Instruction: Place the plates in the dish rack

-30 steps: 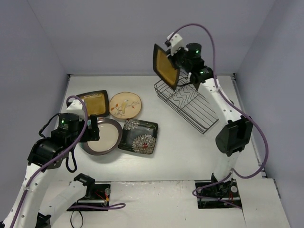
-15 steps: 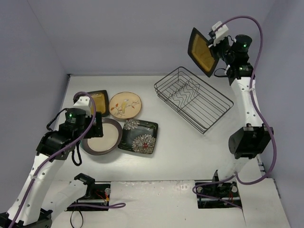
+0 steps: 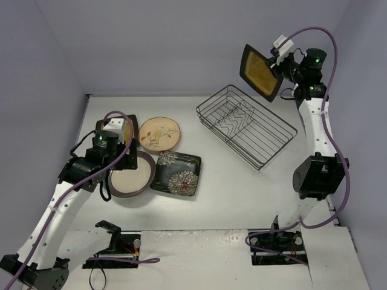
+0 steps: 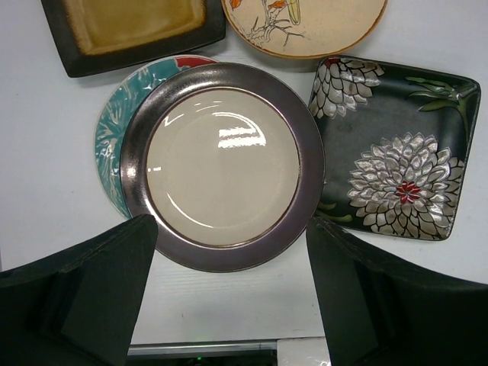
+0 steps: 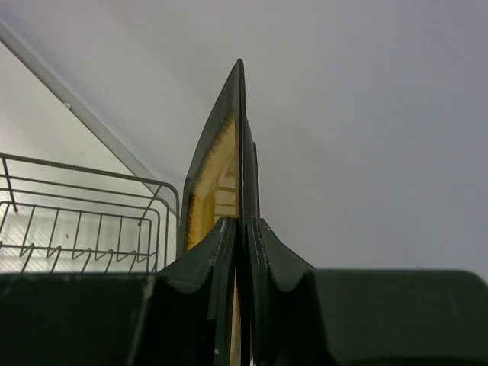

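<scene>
My right gripper (image 3: 279, 60) is shut on a square amber plate (image 3: 259, 71), held on edge high above the back right end of the black wire dish rack (image 3: 246, 125); the plate's edge (image 5: 239, 137) shows between the fingers. My left gripper (image 4: 232, 286) is open and empty above the near rim of the round cream brown-rimmed plate (image 4: 221, 164), which lies on the red-teal floral plate (image 4: 114, 126). The second amber plate (image 4: 133, 27), the small beige plate (image 4: 305, 23) and the dark flowered rectangle (image 4: 393, 152) lie around it.
The rack's wavy dividers (image 3: 233, 121) hold nothing. Grey walls close in the table at the back and both sides. The rack's wire rim (image 5: 84, 198) shows below and left of the held plate. The left arm's base mount (image 3: 115, 244) sits at the near edge.
My right gripper carried the amber plate from over the rack's left end up and to the right. My left arm moved back over the plates on the left, hiding more of the second amber plate.
</scene>
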Available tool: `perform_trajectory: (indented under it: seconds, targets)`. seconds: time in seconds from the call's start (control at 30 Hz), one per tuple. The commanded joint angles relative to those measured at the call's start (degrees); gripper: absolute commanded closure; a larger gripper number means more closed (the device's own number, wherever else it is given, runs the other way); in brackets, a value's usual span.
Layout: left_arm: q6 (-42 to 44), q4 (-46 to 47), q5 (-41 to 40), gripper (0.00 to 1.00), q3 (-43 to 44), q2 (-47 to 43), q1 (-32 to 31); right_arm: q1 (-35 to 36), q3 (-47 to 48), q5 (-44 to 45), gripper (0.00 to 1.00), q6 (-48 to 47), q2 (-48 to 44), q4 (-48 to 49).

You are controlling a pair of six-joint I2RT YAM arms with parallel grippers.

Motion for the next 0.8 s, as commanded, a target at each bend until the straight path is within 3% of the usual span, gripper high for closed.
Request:
perform_trajectory:
  seconds: [0.0, 0.77]
  targets:
    - [0.2, 4.1, 0.2, 0.20, 0.1, 0.5, -0.2, 0.1, 0.9, -4.2, 1.00, -2.7, -1.1, 13.8]
    - [0.0, 4.9, 1.1, 0.20, -0.1, 4.2, -0.2, 0.2, -5.8, -7.6, 1.00, -5.4, 5.1, 21.1]
